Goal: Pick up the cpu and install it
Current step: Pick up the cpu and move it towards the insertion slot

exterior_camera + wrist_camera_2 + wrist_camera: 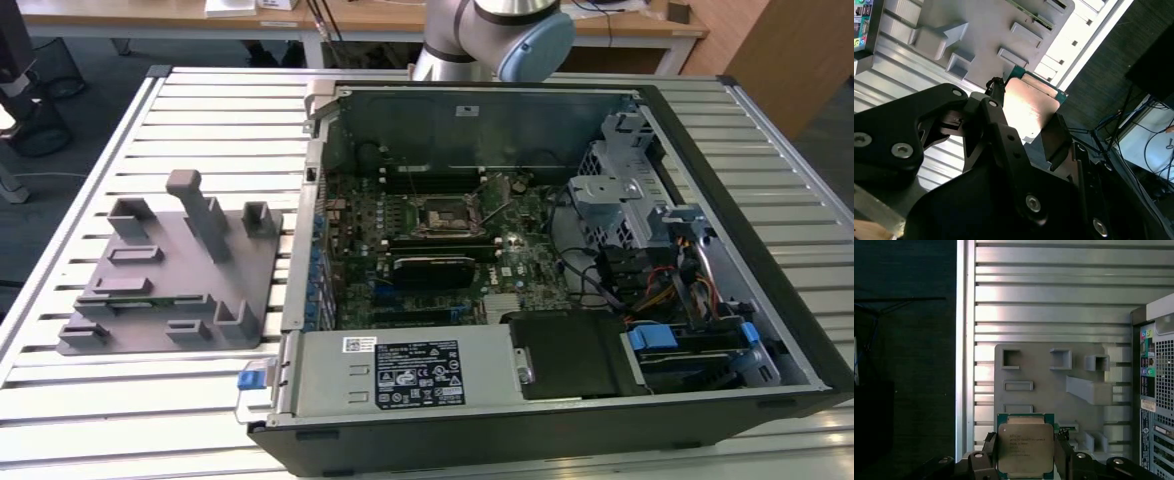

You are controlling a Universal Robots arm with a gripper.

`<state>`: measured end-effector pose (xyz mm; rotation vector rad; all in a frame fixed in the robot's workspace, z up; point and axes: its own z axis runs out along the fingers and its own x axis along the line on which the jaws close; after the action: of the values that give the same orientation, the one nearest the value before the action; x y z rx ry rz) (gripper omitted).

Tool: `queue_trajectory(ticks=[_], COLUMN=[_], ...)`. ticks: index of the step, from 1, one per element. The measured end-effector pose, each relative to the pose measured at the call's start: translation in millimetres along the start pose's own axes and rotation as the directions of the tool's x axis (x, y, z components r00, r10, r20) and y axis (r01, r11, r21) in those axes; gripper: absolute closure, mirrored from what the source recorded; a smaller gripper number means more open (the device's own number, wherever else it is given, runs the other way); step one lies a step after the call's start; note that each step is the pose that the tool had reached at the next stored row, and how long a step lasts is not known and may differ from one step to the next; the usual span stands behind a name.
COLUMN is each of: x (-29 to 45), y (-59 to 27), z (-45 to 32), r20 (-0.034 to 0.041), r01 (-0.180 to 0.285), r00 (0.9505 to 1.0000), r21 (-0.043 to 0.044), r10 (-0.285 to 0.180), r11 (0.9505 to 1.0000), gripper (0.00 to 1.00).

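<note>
My gripper point(1025, 456) is shut on the cpu point(1025, 446), a flat square chip with a silvery-grey top plate on a green board. One black finger point(990, 450) presses on each side of it. In the second wrist view the cpu point(1030, 104) shows tilted and bright between the gripper's point(1026, 120) dark fingers point(1055, 136). It hangs well above the grey plastic holder block point(1054, 385), near the table's edge. The dark square socket point(438, 218) with its metal frame sits on the motherboard inside the open computer case point(721, 140). My arm point(497, 30) rises behind the case.
The holder block point(167, 270) with upright posts lies on the slatted metal table point(200, 110) at the exterior view's left of the case. The case's rear panel point(1156, 390) stands close beside the block. Beyond the table edge lies dark floor point(904, 365) with cables.
</note>
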<state>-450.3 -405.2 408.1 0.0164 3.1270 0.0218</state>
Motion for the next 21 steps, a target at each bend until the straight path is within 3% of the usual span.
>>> queue_trajectory(ticks=[21], x=[-17.2], y=[0.2], z=[0.2], r20=[-0.0001], r01=[0.000], r00=[1.0000], r21=[0.0001], r10=[0.000], r11=[1.0000], gripper=[0.46])
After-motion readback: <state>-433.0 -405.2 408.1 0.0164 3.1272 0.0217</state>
